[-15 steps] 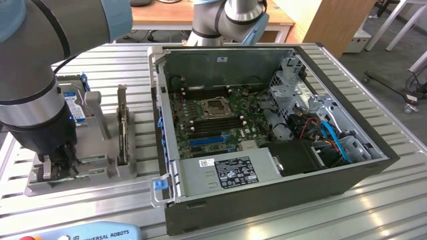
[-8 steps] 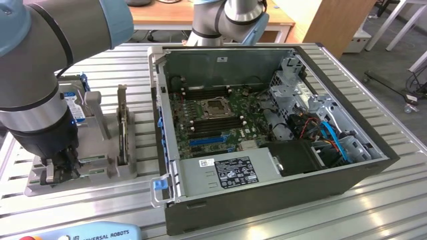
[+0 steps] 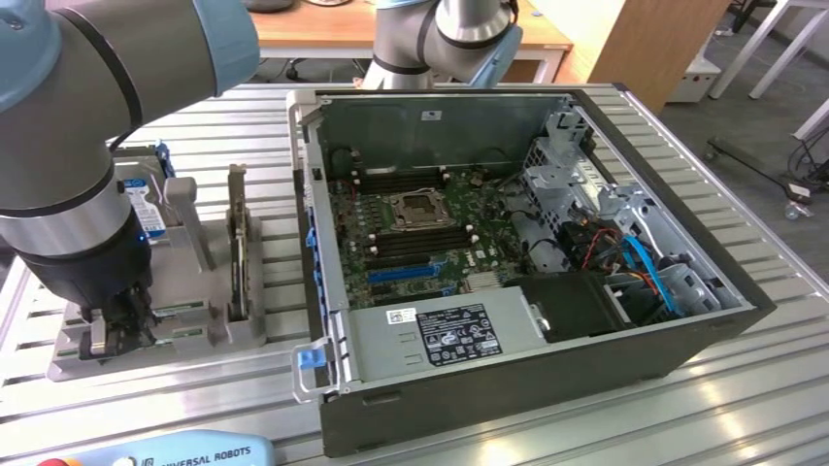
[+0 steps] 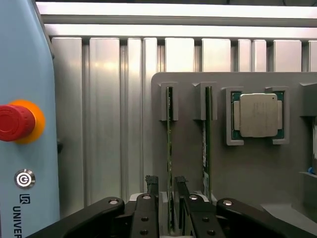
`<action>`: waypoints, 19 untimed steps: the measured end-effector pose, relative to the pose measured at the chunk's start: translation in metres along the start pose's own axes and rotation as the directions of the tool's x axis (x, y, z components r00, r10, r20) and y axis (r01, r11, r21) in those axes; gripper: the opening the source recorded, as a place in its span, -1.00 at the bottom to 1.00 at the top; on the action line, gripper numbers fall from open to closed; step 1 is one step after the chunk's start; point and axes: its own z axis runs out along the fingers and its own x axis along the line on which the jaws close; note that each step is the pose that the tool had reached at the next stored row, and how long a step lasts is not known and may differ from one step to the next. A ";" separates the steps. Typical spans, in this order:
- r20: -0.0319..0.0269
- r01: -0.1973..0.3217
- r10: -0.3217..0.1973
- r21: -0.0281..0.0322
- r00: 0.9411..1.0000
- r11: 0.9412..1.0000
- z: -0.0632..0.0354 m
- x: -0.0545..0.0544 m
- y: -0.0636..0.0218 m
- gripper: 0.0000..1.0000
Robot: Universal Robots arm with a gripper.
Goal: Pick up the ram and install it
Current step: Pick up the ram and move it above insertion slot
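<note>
Slatted aluminium table [image 3: 725,388]; open PC case [image 3: 518,243] in the middle, grey fixture [image 3: 220,330] at its 9 o'clock in the exterior view. My gripper [image 4: 167,182] is down there, jaws apart, straddling the ram [image 4: 170,144] upright in its slot. Risk: second stick [image 4: 207,144] sits just beside it, so an off-centre close could cock the ram or clip the neighbour.

I count: ram [image 4: 170,148], one; other green stick [image 4: 208,139], one; processor [image 4: 258,115], one; dark expansion card [image 3: 237,243], one; computer case [image 3: 518,398], one.
</note>
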 end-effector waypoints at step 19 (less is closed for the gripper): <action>0.000 0.014 -0.014 0.000 1.000 1.000 0.0107 -0.004 -0.0003 -0.46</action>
